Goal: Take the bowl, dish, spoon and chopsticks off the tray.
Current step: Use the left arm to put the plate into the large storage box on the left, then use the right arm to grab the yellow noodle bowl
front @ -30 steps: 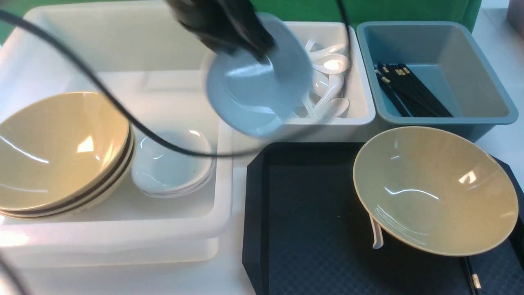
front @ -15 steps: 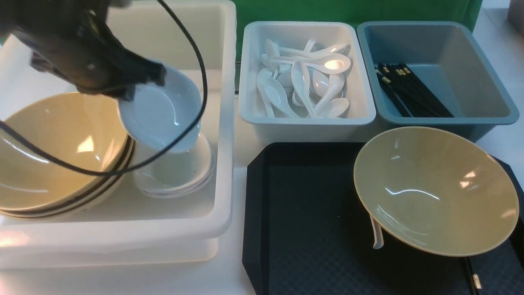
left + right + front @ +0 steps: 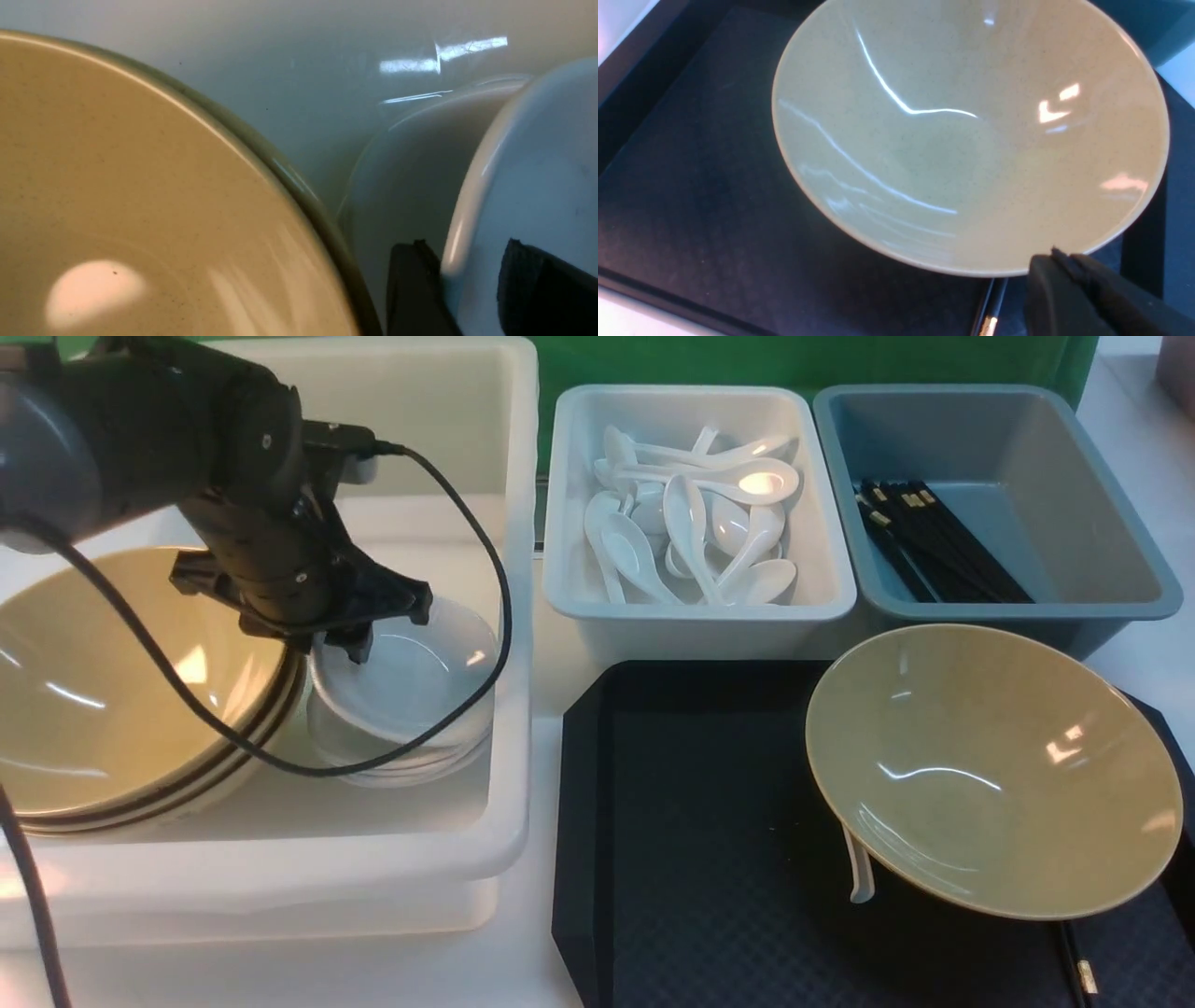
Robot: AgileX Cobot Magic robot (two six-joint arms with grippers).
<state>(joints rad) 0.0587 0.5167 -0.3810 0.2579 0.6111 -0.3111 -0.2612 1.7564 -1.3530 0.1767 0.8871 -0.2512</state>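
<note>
The white dish (image 3: 420, 663) lies on top of a stack of white dishes in the big white bin. My left gripper (image 3: 387, 625) stands open astride its rim. In the left wrist view the dish (image 3: 537, 186) has its edge between the parted fingers of the left gripper (image 3: 467, 245). The tan bowl (image 3: 990, 765) sits at the right of the black tray (image 3: 709, 859). The spoon (image 3: 857, 873) pokes its handle out from under the bowl. Only the gold-banded ends of the chopsticks (image 3: 1078, 975) show past the bowl. My right gripper (image 3: 1057, 256) is shut, empty, by the bowl (image 3: 971, 135) rim.
The white bin (image 3: 280, 873) also holds a stack of tan bowls (image 3: 121, 691), close beside the left gripper. Behind the tray stand a white bin (image 3: 691, 625) of spoons and a blue-grey bin (image 3: 1074, 448) of black chopsticks. A cable loops off the left arm over the dishes.
The left arm carried the dish leftward from above the spoon bin and lowered it onto the dish stack in the white bin. Its jaws have opened. Bowl and right gripper have not moved.
</note>
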